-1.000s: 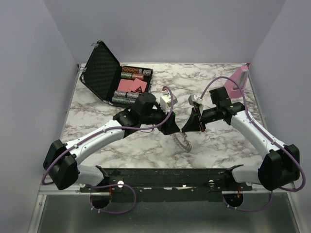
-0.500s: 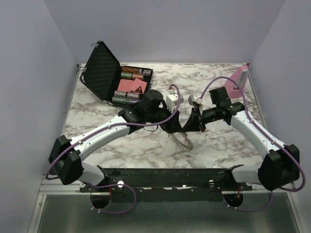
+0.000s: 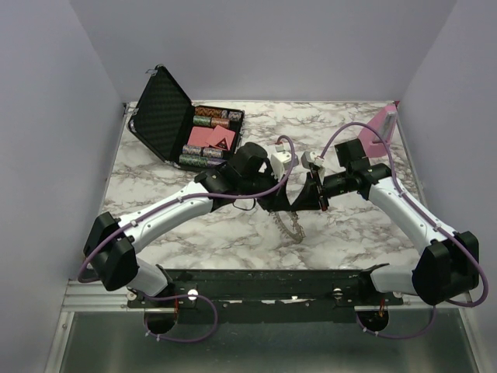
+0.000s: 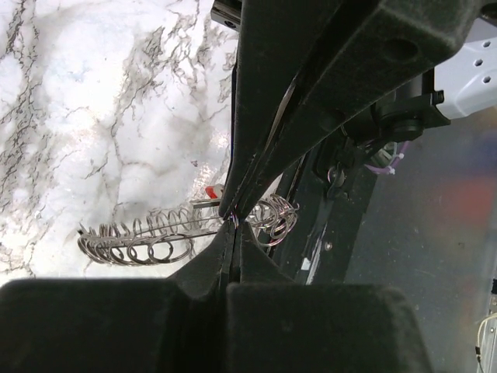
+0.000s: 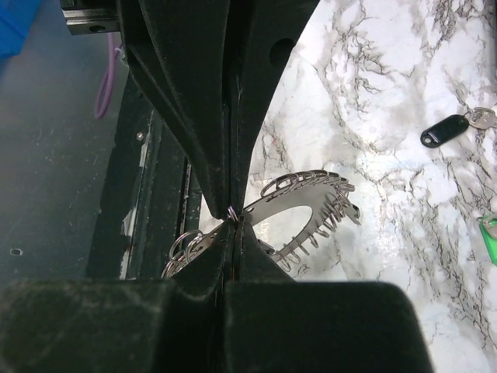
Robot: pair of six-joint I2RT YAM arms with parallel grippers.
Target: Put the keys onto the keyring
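Observation:
The keyring [image 5: 311, 203] is a curved silvery metal strip strung with several small rings; it hangs between the two arms above the marble table [image 3: 155, 186]. My right gripper [image 5: 231, 219] is shut on one small ring of it. My left gripper [image 4: 233, 223] comes tip to tip against the right one and is shut on the same spot. A red-headed key [image 4: 210, 192] shows just behind the strip. A black-headed key [image 5: 444, 130] and a green-headed key [image 5: 489, 229] lie loose on the table. From above, the keyring [image 3: 291, 227] dangles below the left gripper [image 3: 292, 207] and the right gripper [image 3: 301, 204].
An open black case [image 3: 167, 109] with chips and pink cards stands at the back left. A pink stand [image 3: 382, 124] leans at the back right. The black rail [image 3: 272, 284] runs along the table's near edge, in front of the hanging keyring.
My left gripper has moved right to meet the right gripper and has gone from open to shut on the keyring. The right arm has held still.

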